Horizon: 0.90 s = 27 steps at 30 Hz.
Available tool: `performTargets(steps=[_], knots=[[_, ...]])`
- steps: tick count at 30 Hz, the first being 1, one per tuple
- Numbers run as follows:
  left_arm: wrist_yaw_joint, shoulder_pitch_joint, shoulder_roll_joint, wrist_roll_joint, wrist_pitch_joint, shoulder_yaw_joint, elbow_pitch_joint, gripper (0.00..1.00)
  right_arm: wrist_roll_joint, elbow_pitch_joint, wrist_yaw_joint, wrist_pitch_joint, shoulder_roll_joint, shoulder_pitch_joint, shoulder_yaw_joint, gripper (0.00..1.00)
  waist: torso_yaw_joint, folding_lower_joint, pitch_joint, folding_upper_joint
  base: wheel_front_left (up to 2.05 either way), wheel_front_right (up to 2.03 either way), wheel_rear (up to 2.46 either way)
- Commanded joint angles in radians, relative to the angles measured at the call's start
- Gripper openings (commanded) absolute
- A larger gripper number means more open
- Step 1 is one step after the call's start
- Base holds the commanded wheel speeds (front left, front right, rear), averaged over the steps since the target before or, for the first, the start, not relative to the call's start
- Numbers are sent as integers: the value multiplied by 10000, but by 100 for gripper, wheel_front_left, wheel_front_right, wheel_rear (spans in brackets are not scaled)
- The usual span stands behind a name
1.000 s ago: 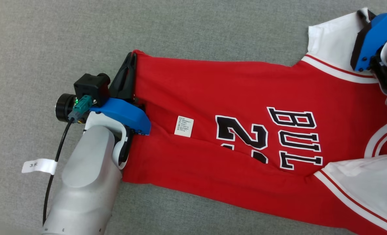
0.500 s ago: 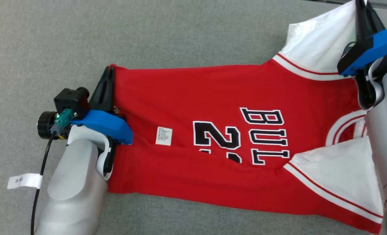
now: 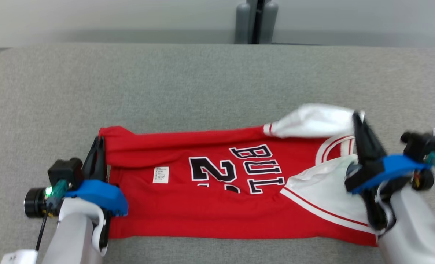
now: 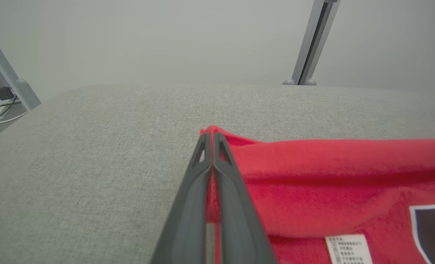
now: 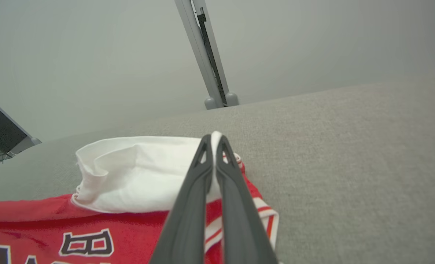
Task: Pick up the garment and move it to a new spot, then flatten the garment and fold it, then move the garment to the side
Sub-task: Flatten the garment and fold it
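Observation:
A red jersey (image 3: 210, 205) with white sleeves and black lettering lies stretched sideways on the grey table (image 3: 188, 84). My left gripper (image 3: 99, 141) is shut on the far corner of its red hem, and the left wrist view has red cloth (image 4: 312, 176) pinched between the closed fingers (image 4: 202, 172). My right gripper (image 3: 356, 119) is shut on the white sleeve (image 3: 312, 121) at the shoulder end, holding it lifted and curled over the collar. The right wrist view has white fabric (image 5: 140, 176) caught between those fingers (image 5: 199, 176). A white care label (image 3: 161, 175) faces up.
A grey post (image 3: 257, 22) stands behind the table's far edge against a pale wall. Bare grey table stretches beyond the jersey. A tagged black cable (image 3: 41, 234) hangs from my left wrist camera.
The head camera has tilted up, bringing the table's far edge and the post into view. Both grippers have lifted the jersey's far edge and begun folding it toward me, and the far sleeve now curls over the collar.

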Motion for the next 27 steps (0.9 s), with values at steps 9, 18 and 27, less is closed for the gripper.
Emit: performTargets(steps=[9, 18, 27], knots=[[181, 2124, -307, 165, -41, 616, -533, 0, 401, -911, -1, 320, 647, 2958, 45, 0, -633, 2, -1162, 0, 0, 0, 0], [606, 3345, -739, -4, -43, 1034, -943, 100, -1332, -691, 0, -141, 758, 3590, -504, 100, -509, 2, -1717, 0, 0, 0, 0], [685, 4191, -828, 438, -42, 523, -2564, 100, -3743, -1615, -1, -276, 1125, 4064, -1175, 100, -280, 2, -2088, 0, 0, 0, 0]])
